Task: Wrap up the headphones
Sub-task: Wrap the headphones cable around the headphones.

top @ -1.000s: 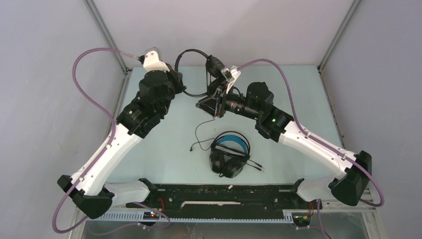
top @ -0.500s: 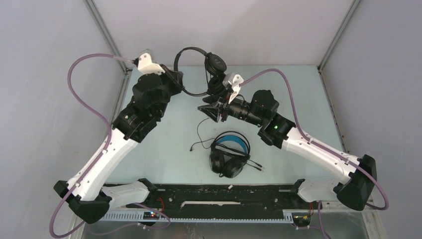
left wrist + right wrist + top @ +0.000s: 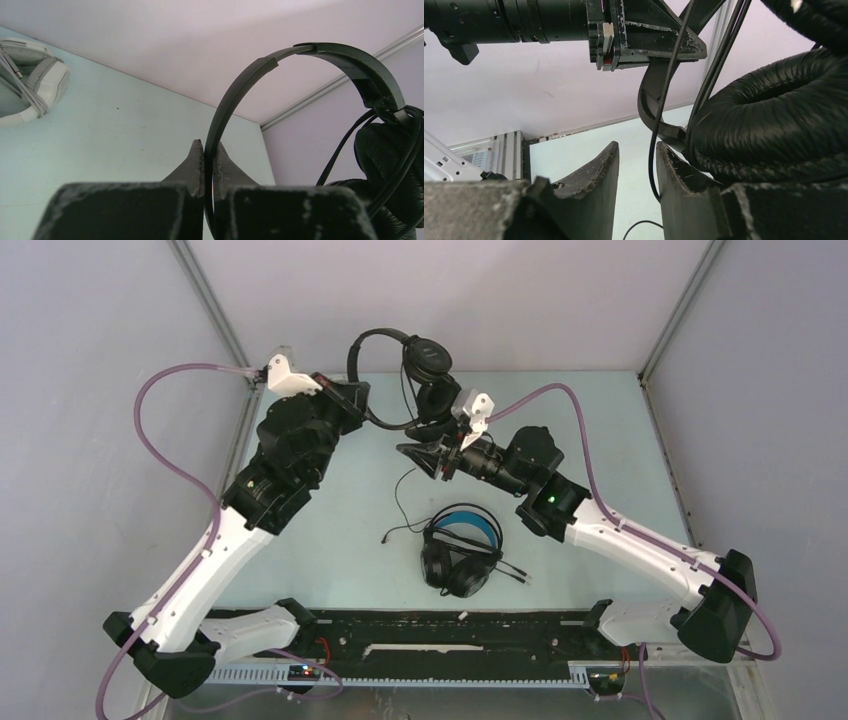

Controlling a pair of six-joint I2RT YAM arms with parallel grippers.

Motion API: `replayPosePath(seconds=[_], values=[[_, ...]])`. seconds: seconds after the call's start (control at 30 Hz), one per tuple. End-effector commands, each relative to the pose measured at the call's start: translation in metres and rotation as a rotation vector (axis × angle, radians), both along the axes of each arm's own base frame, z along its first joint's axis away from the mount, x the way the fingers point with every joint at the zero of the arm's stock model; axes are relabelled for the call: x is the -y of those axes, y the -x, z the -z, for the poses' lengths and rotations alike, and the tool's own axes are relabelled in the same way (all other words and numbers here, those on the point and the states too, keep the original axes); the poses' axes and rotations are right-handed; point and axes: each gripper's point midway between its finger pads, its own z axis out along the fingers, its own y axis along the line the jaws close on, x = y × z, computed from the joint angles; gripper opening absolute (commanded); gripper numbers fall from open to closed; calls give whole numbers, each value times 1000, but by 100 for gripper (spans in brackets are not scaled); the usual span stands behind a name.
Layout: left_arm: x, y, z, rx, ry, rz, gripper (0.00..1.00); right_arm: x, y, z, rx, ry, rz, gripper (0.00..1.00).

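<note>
My left gripper [image 3: 357, 408] is shut on the thin headband of the small black headphones [image 3: 385, 340] and holds them above the table at the back; the wrist view shows the band [image 3: 235, 90] pinched between the tips [image 3: 210, 150]. Their ear cups [image 3: 432, 375] hang just beyond my right gripper [image 3: 420, 453]. That gripper is open, and the headphones' cord [image 3: 659, 125] runs down between the tips [image 3: 636, 150], close to the right finger. The bulky black pair with the blue-lined headband [image 3: 461, 548] lies at the table's front middle. The white-grey pair [image 3: 30, 80] lies on the table.
The loose cord [image 3: 398, 508] trails down onto the table and ends near the bulky pair. A metal frame and grey walls close in the table at the back and sides. A black rail [image 3: 450, 625] runs along the near edge.
My left arm has kept the small black headphones in about the same place. My right gripper has turned leftward below the ear cups, with its jaws staying apart.
</note>
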Motion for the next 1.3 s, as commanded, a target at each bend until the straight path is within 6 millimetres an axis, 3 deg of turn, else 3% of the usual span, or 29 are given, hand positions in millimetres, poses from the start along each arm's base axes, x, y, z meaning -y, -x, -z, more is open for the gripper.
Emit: replayPosePath(seconds=[0.0,0.1,0.3,0.53,0.77,1.03,1.27], values=[[3,19,-52,131,195,70,0,11,-9,0,37,6,70,39],[2,16,-50,139,171,56,0,15,0,-3,9,-14,47,46],[-16,4,-32,116,8,-50,0,27,14,3,-203,-41,37,47],[-17,4,-23,68,-48,-49,0,20,14,26,-109,-14,-32,56],[-2,12,-35,52,-2,40,0,4,15,21,84,-30,-128,69],[2,13,-39,59,5,59,0,-23,-3,42,65,-73,-109,66],[7,13,-45,67,24,81,0,-32,5,57,37,-118,-150,59]])
